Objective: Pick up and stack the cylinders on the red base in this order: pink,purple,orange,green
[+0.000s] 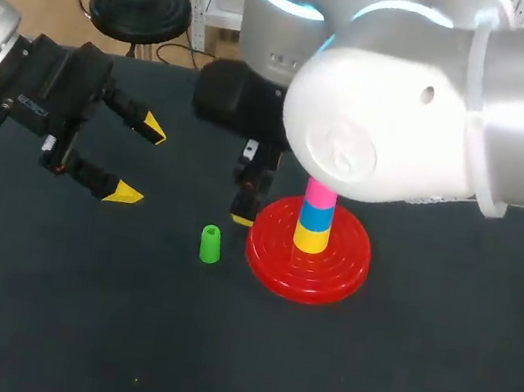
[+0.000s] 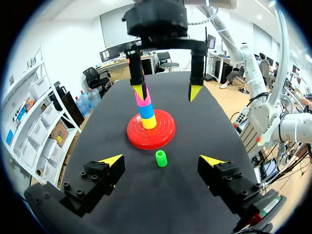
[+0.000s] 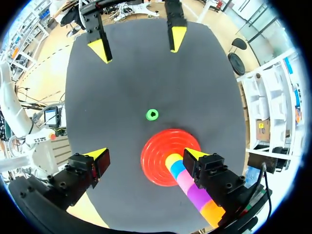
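Note:
The red base [image 1: 336, 268] stands mid-table with a stack [image 1: 315, 221] on its post: yellow, blue and pink show in the head view, and purple and orange higher up in the right wrist view [image 3: 192, 187]. A green cylinder [image 1: 210, 245] stands alone just left of the base, also seen ahead of my left gripper [image 2: 161, 158]. My right gripper [image 3: 146, 154] hangs open over the base, one finger close against the stack, holding nothing. My left gripper [image 1: 141, 163] is open and empty, left of the green cylinder.
The table is a dark mat [image 1: 67, 324] with bare surface in front and to the right of the base. My right arm's large white body [image 1: 409, 110] hides the top of the stack in the head view.

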{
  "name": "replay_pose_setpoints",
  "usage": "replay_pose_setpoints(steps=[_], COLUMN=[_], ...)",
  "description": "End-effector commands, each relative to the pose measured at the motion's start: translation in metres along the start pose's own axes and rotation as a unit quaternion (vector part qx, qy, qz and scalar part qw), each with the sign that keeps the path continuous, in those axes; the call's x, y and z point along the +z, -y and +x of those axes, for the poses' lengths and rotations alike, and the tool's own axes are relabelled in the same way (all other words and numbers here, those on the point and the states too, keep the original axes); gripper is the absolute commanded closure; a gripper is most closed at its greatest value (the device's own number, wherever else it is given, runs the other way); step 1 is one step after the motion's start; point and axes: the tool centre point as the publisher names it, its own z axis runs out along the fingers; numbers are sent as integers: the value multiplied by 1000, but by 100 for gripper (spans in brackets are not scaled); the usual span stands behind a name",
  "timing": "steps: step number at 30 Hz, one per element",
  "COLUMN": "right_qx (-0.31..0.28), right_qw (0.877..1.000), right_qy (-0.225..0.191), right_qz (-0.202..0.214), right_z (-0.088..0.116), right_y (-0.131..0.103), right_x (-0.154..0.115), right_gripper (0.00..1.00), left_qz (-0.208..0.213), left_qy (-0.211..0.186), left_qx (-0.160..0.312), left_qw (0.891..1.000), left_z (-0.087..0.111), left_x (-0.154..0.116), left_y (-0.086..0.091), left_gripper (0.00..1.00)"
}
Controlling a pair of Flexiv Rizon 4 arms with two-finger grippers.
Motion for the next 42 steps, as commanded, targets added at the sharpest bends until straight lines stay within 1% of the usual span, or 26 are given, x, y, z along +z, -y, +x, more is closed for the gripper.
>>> replay_pose_setpoints(steps=[1, 8, 12, 17, 25, 32, 42], right_qx=[-2, -11, -9, -18, -23, -14, -22], right_qw=[1000, 1000, 1000, 999, 999, 999, 999], right_qy=[0, -18, -14, -23, -23, -7, -17], right_qz=[-5, -5, -11, -18, -29, -28, -23], right_z=[-1, -7, -8, -12, -16, -19, -23], right_y=[-1, -7, -9, -15, -20, -16, -14], right_x=[11, 32, 41, 57, 76, 88, 101], right_gripper=[0, 0, 0, 0, 0, 0, 0], left_qz=[-1, -1, -1, -1, -1, -1, -1], left_qy=[1, 1, 1, 1, 1, 1, 1], left_qx=[1, 1, 1, 1, 1, 1, 1], left_qw=[1000, 1000, 1000, 1000, 1000, 1000, 1000], left_z=[1, 1, 1, 1, 1, 1, 1], left_x=[0, 0, 0, 0, 0, 0, 0], left_y=[0, 0, 0, 0, 0, 0, 0], left_gripper=[0, 0, 0, 0, 0, 0, 0])
